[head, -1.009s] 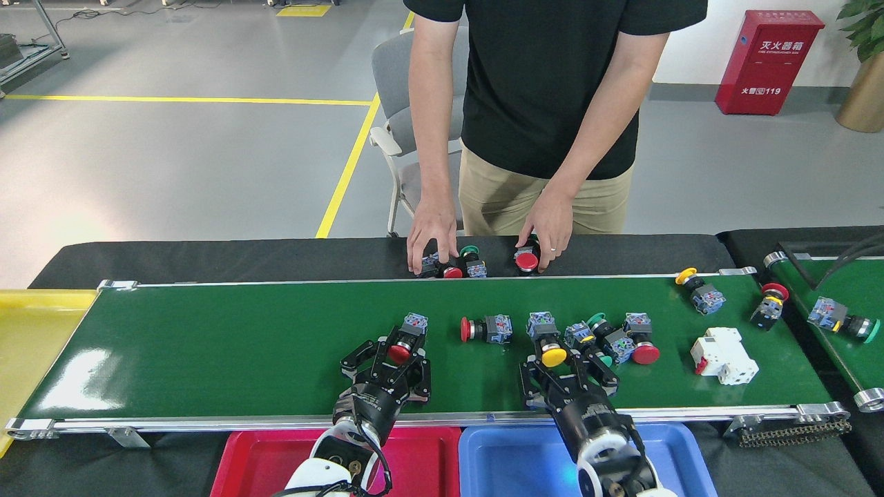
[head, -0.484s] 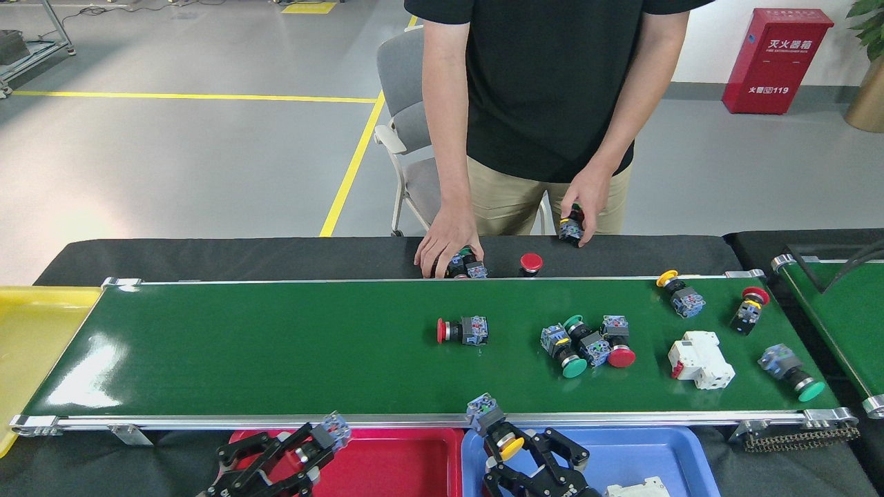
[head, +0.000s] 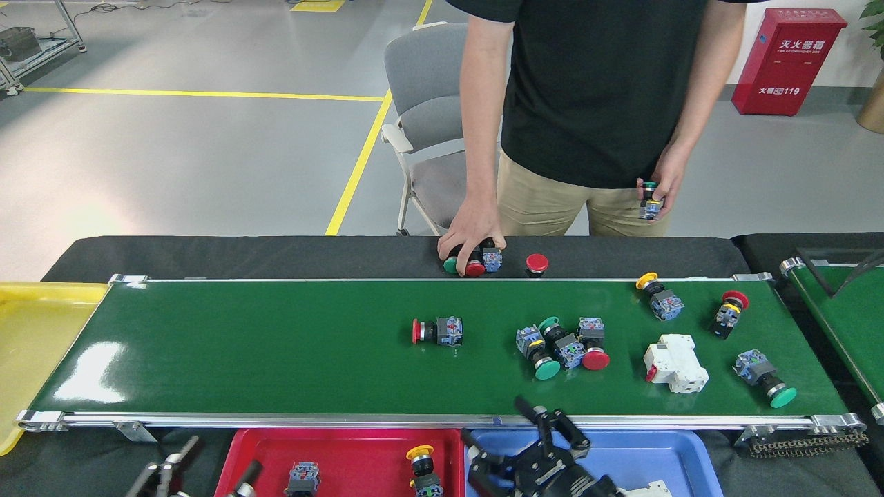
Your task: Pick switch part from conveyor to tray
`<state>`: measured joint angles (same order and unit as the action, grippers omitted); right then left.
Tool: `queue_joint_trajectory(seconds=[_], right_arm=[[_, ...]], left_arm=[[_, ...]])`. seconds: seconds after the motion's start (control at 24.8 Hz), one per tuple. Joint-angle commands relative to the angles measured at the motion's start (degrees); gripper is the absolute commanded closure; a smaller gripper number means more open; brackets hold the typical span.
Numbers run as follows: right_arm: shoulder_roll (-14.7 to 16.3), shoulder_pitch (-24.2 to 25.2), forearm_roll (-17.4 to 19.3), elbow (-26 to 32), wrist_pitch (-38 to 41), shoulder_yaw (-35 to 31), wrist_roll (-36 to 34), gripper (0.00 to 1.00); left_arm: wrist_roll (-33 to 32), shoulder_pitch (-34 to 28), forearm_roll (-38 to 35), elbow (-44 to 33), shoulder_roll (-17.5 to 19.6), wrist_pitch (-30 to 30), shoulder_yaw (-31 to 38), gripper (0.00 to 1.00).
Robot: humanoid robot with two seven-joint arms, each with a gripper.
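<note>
Right gripper [head: 525,442] hangs over blue tray [head: 621,455] w/ fingers spread wide, nothing btwn them. Left gripper [head: 200,466] barely in view at bottom edge, left of red tray [head: 359,449]; can't tell its state. Red tray holds yellow-capped switch part [head: 423,469] & a blue-bodied one [head: 302,478]. On conveyor [head: 242,345], red-capped switch [head: 436,330] lies far-left of right gripper; a cluster of switches [head: 563,342] sits just beyond it.

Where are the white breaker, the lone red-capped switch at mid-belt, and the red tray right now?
white breaker [head: 675,363], head view, on its top face.
lone red-capped switch [head: 438,331], head view, on its dark body behind the cap.
red tray [head: 359,459], head view, on its bare floor.
</note>
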<state>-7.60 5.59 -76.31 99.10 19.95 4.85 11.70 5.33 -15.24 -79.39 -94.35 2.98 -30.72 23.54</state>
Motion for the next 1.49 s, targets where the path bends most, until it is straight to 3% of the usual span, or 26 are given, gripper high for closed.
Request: queue_joint_trajectory(seconds=[0.0, 0.16, 0.4, 0.65, 0.73, 0.89, 1.05, 1.21, 1.33, 1.45], right_arm=[[-0.8, -0.6, 0.2, 0.8, -2.5, -4.1, -1.2, 0.02], [0.4, 1.5, 0.2, 1.1, -8.3, -9.9, -7.9, 0.02], [1.8, 9.1, 0.3, 2.2, -8.4, -13.2, -10.1, 0.02], [1.6, 8.6, -0.2, 2.2, -8.8, -11.4, -10.2, 0.02], [1.0, 6.5, -1.6, 2.2, -9.9, -6.5, -8.8, 0.03], [0.6, 0.7, -5.5, -1.7, -20.1, 5.1, -7.0, 0.03], [0.5, -8.4, -5.6, -11.5, -30.4, 13.2, -6.9, 0.03], [-0.2, -15.8, -5.3, -22.7, -35.7, 17.6, -7.0, 0.03], [-1.4, -20.0, -4.8, -27.8, -36.2, 17.7, -7.0, 0.11], [-1.5, -24.9, -2.7, -35.5, -35.5, 18.2, -6.9, 0.28]], left_arm=[[0.5, 0.8, -0.1, 0.9, 1.1, 6.8, 0.7, 0.0], [0.5, -0.1, 0.0, 1.5, 3.4, 6.4, 0.5, 0.0], [-0.7, 1.3, -0.1, -1.3, 3.4, 0.8, -3.7, 0.0], [-6.4, 14.4, -0.7, 2.3, 2.7, 1.6, -16.2, 0.0], [-6.6, 18.5, -3.7, 5.2, 2.3, 2.8, -20.5, 0.0], [-6.6, 23.4, -6.6, 12.3, 1.6, 4.3, -23.0, 0.0], [-6.4, 27.7, -6.7, 19.2, 0.9, 4.4, -24.0, 0.0], [-6.4, 32.6, -6.7, 25.5, 0.0, 5.6, -24.7, 0.0], [-6.3, 34.8, -6.7, 28.7, 0.0, 6.1, -25.1, 0.0], [-6.3, 36.9, -6.7, 32.5, 0.1, 6.2, -25.1, 0.0]])
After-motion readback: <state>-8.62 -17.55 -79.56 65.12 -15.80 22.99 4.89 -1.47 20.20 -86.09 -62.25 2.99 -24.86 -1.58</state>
